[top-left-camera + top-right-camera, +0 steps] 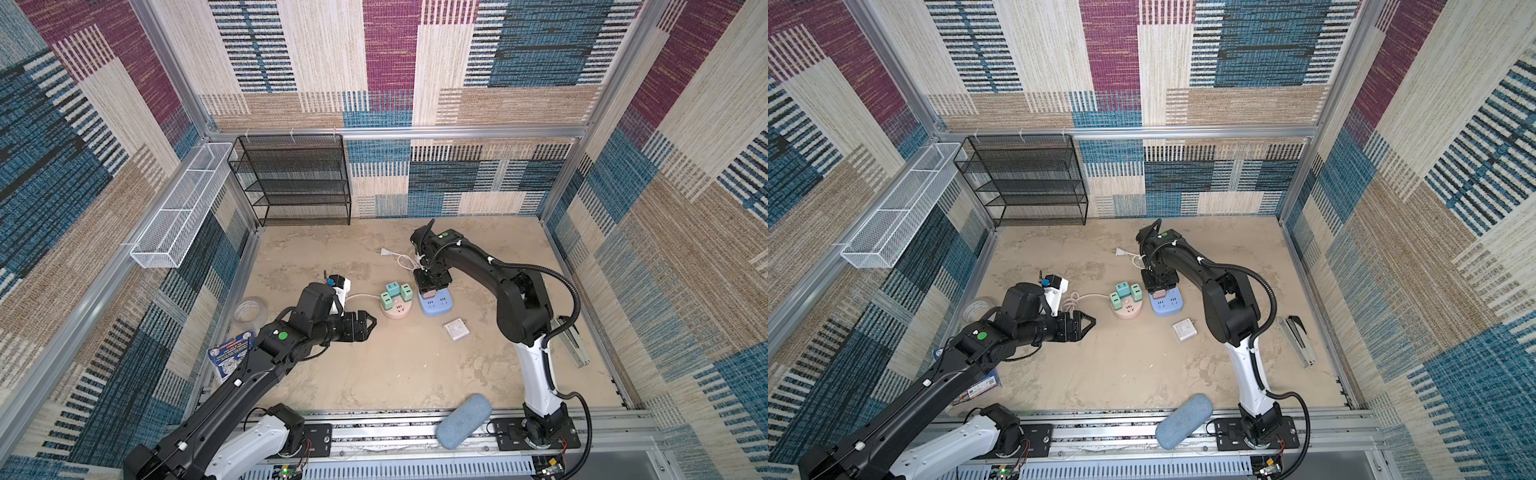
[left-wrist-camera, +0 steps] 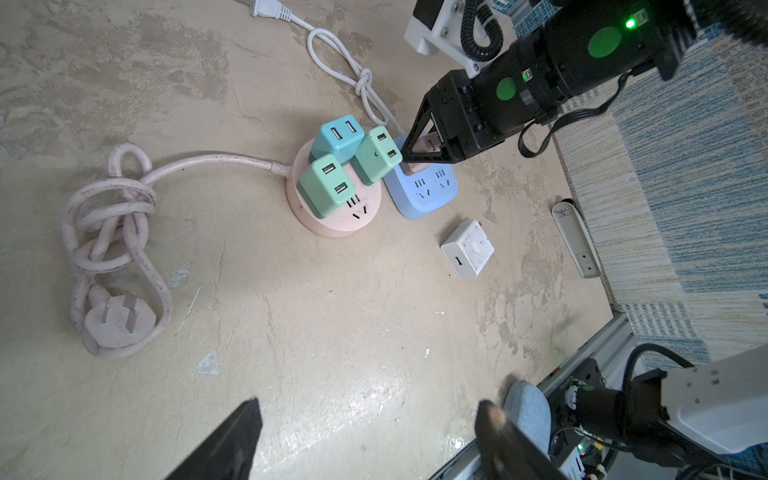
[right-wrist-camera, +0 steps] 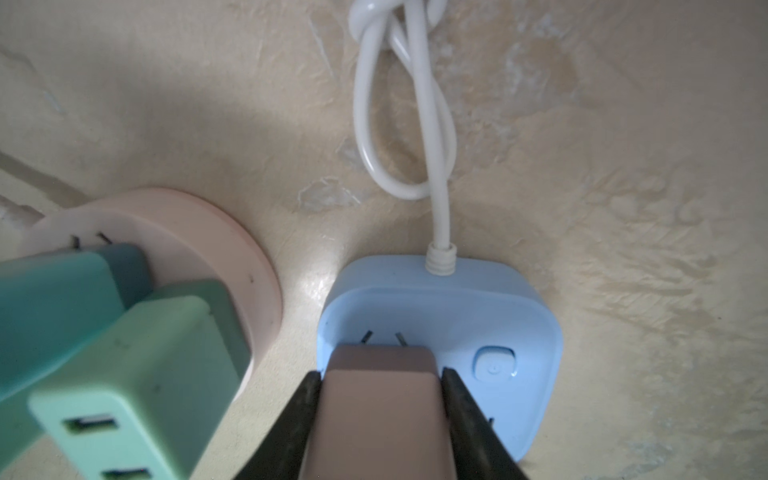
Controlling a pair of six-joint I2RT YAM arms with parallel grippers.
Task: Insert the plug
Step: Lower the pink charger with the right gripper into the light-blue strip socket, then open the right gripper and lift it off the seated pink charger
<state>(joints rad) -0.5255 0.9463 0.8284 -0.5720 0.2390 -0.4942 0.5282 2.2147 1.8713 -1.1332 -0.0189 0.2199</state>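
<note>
In both top views my right gripper (image 1: 432,291) clamps the plug (image 1: 1158,296) over the socket (image 1: 437,308), chargers (image 1: 395,293) close beside. Left wrist: my left gripper (image 2: 370,428) gapes over bare floor (image 2: 332,332). No view shows the prongs (image 3: 400,339) meeting the socket.

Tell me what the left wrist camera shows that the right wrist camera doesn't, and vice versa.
Only the left wrist view: the pink cord's coiled three-pin plug, a loose white charger, and the right arm from outside. Only the right wrist view: the button on the blue socket block. Both: the right tool shut on the pink plug at that block, the round pink socket with green chargers, and the knotted white cord.
</note>
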